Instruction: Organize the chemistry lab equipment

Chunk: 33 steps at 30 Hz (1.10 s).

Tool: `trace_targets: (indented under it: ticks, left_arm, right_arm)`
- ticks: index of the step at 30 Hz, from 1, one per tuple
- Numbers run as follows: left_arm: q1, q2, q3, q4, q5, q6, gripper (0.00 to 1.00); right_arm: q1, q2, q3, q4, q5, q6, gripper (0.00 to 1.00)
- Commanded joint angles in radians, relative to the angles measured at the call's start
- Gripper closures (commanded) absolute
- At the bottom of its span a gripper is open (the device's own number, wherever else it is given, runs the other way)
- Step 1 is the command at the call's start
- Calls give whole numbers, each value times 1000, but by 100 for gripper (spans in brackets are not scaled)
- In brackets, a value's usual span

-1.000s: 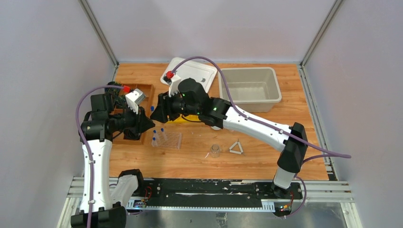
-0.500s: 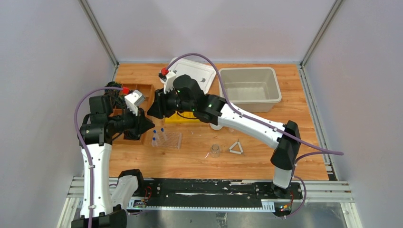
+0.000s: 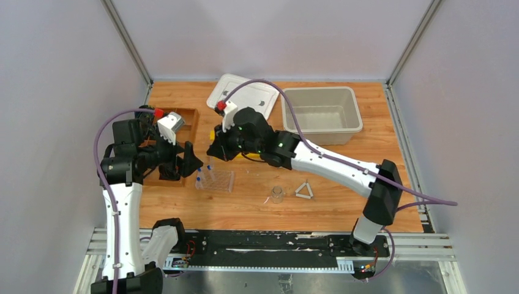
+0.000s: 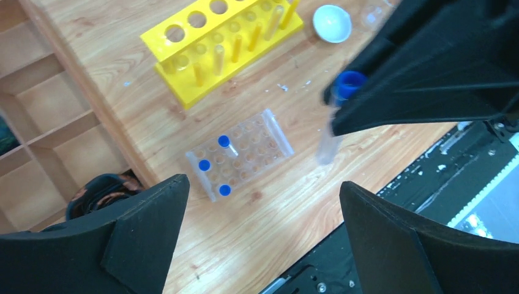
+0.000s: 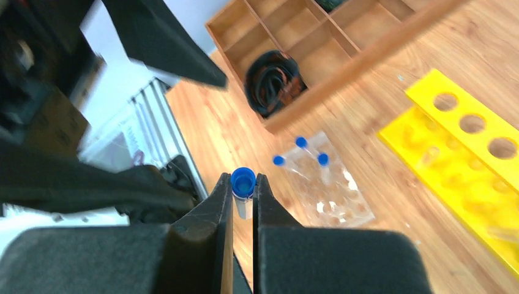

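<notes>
A blue-capped tube [image 4: 328,144] hangs cap-up, clamped between the fingers of the right end effector [image 5: 243,182]. It is held above the bench [image 3: 343,184] near the clear plastic rack [image 4: 264,143], where three more capped tubes [image 4: 204,165] stand. The left end effector [image 4: 263,208] gapes wide nearby, and a yellow rack [image 4: 220,49] lies beyond.

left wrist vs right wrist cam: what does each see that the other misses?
Left wrist only: the white dish past the yellow rack, and the full clear length of the held tube.
Right wrist only: the right tool shut on both sides of that tube's blue cap.
Both: the yellow rack, the clear rack with three blue-capped tubes in it, and the wooden tray.
</notes>
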Motion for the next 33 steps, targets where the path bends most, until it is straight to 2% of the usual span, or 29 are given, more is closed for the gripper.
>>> trace_targets:
  ticks: [1, 5, 12, 16, 23, 33]
  left_arm:
    - [-1, 17, 53, 10, -111, -26, 0]
    - [-1, 58, 73, 12, -199, -68, 0]
    - [0, 87, 94, 12, -244, -114, 0]
    - [0, 83, 103, 11, -260, -120, 0]
    - [0, 71, 100, 10, -271, -112, 0]
    - [0, 68, 92, 10, -259, -111, 0]
  right_arm:
    - [-8, -140, -200, 114, 85, -140, 100]
    - [10, -172, -401, 310, 99, -218, 100]
    - [96, -68, -496, 531, 152, -376, 100]
    - [114, -4, -527, 678, 162, -387, 100]
    - [127, 91, -527, 740, 180, -356, 100]
    - [128, 145, -552, 783, 233, -362, 100]
